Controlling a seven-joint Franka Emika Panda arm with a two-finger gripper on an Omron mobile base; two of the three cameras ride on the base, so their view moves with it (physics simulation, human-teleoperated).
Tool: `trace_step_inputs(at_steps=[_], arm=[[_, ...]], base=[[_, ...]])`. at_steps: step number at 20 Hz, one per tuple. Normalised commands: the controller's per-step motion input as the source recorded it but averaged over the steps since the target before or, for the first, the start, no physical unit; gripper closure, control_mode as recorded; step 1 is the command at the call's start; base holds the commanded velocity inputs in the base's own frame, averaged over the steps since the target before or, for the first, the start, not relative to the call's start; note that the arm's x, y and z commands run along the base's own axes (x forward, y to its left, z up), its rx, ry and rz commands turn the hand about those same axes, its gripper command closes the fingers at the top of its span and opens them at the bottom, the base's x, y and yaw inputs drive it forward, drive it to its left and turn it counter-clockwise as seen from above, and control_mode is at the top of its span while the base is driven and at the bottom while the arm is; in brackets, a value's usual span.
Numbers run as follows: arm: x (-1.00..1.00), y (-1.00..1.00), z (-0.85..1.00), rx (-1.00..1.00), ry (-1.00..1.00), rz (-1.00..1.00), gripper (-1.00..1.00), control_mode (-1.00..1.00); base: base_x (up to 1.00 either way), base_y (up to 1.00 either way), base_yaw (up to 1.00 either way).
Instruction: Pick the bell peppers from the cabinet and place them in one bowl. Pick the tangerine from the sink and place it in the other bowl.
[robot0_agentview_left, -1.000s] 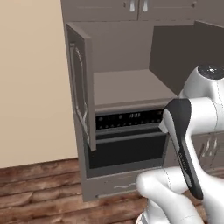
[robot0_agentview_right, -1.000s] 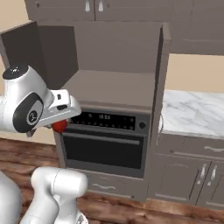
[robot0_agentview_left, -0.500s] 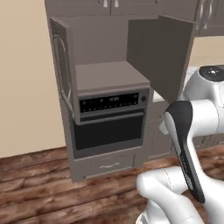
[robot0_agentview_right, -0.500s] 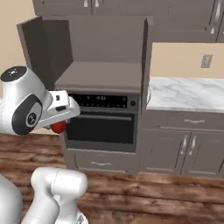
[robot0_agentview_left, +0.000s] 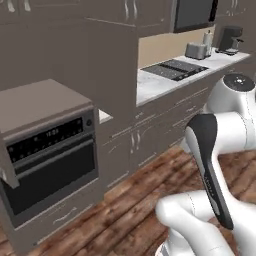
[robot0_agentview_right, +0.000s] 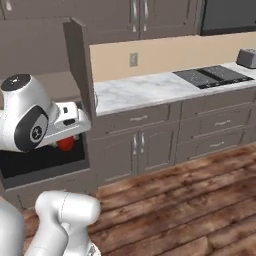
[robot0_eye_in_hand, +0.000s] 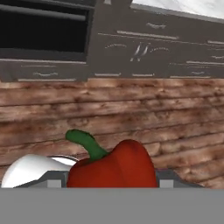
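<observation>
The gripper (robot0_eye_in_hand: 113, 181) is clamped on a red bell pepper (robot0_eye_in_hand: 114, 166), which sits between the jaws at the bottom of the hand view with its green stem curling up and to the left. From the right base camera the same bell pepper (robot0_agentview_right: 65, 144) shows as a red lump tucked under the white hand, in front of the dark oven glass at the lower left. Below the held pepper lies a wooden plank floor (robot0_eye_in_hand: 131, 118), well apart from it. The cabinet (robot0_agentview_left: 47, 150) stands at the left of the left base view, its shelf niche above the black oven with a digital display, and its hinged door (robot0_agentview_right: 80, 75) stands swung open, edge-on beside the marble counter (robot0_agentview_right: 145, 90). That counter runs to the right along the wall over grey drawers and doors, with a black cooktop (robot0_agentview_right: 212, 75) set into it and a toaster (robot0_agentview_right: 246, 57) near its far right end. Whether a second pepper remains in the niche cannot be told from these angles.
</observation>
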Motion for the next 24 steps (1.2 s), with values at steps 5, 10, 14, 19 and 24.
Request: trace_step_inputs(at_steps=[5, 10, 14, 19, 24], arm=[[0.0, 0.0, 0.0, 0.0, 0.0, 0.0, 1.0, 1.0], [0.0, 0.0, 0.0, 0.0, 0.0, 0.0, 1.0, 1.0], [0.0, 0.0, 0.0, 0.0, 0.0, 0.0, 1.0, 1.0], [0.0, 0.0, 0.0, 0.0, 0.0, 0.0, 1.0, 1.0], [0.0, 0.0, 0.0, 0.0, 0.0, 0.0, 1.0, 1.0]], base=[[0.21, -0.37, -0.78], [0.25, -0.4, -0.77], [0.25, -0.47, -0.76], [0.23, -0.47, -0.76], [0.33, -0.42, -0.74]])
